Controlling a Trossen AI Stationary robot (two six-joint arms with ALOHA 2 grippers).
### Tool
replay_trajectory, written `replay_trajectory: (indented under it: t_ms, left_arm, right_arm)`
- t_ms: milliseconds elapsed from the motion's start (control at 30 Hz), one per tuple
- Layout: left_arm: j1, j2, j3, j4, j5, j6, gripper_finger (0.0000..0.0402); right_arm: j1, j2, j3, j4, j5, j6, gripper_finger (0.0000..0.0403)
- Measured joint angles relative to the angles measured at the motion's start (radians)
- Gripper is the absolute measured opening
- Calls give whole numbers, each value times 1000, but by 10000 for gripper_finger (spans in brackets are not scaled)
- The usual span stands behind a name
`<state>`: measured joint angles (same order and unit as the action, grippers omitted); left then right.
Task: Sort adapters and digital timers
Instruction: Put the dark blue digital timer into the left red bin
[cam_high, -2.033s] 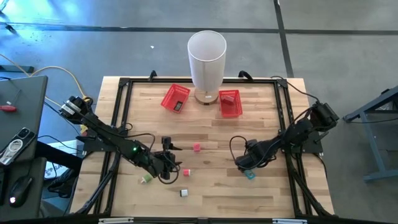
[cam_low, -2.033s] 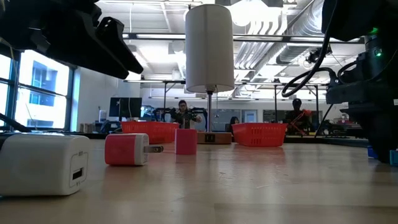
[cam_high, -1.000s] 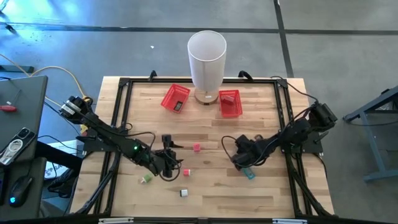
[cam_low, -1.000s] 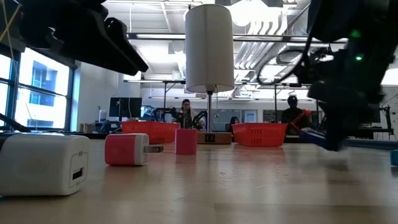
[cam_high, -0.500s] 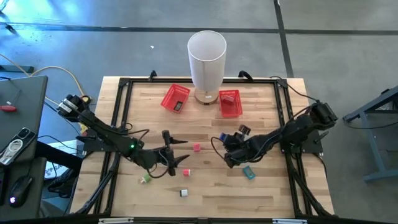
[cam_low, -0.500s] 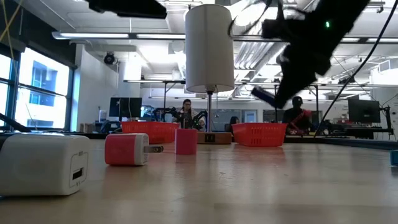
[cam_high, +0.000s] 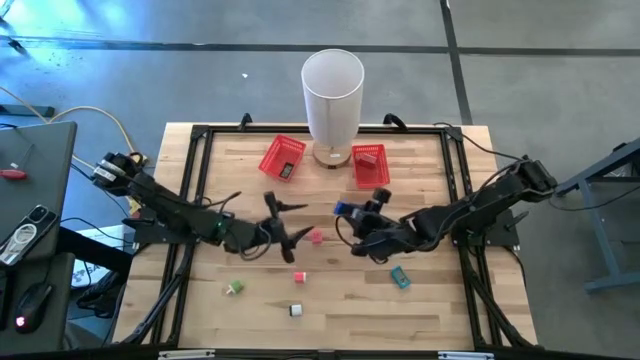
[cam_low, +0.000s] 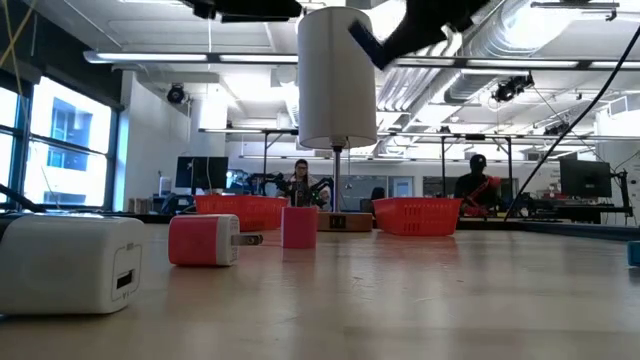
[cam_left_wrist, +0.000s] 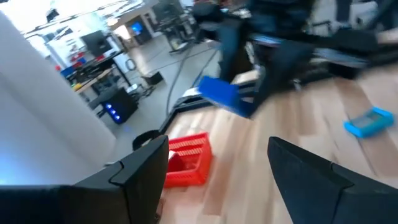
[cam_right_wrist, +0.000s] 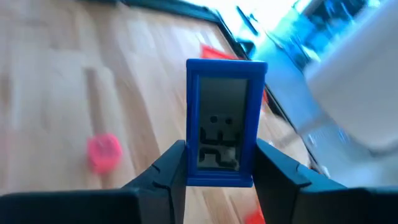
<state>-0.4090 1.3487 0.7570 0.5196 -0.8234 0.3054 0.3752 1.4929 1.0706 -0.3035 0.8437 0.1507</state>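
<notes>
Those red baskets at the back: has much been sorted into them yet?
Each red basket already holds an item. The right gripper is carrying a blue digital timer; the left gripper hangs open and empty. Pink, green and white adapters and another blue timer remain.

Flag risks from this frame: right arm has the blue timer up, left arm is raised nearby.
1. The right gripper pinches the blue timer only by its lower sides, so it might pivot or slip mid-carry.
2. The left gripper, open and empty, hangs close to the timer's likely path; the arms could clash.
3. The tall white cylinder stands between the two red baskets, so a wide swing may clip it.
</notes>
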Motion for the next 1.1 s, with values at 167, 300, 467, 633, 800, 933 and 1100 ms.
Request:
replay_trajectory:
  t_ms: [167,300,467,633,800,933,1100]
  left_arm:
    - [65,0,0,17,108,-143,264]
    - [99,0,0,18,227,-173,264]
    - [101,0,0,39,258,-148,264]
    - [101,0,0,77,395,-93,264]
    - [100,0,0,114,409,-71,264]
    - [112,2,0,131,409,-78,264]
    - [133,3,0,144,416,-86,264]
  right_arm:
    - [-6,0,0,199,-96,-173,130]
    - [-12,0,0,281,-146,-231,130]
    - [-15,1,0,293,-183,-241,130]
    - [-29,1,0,302,-201,-244,130]
    - [-46,1,0,325,-272,-253,130]
    - [-52,1,0,335,-291,-256,130]
    - [-50,3,1,351,-314,-283,130]
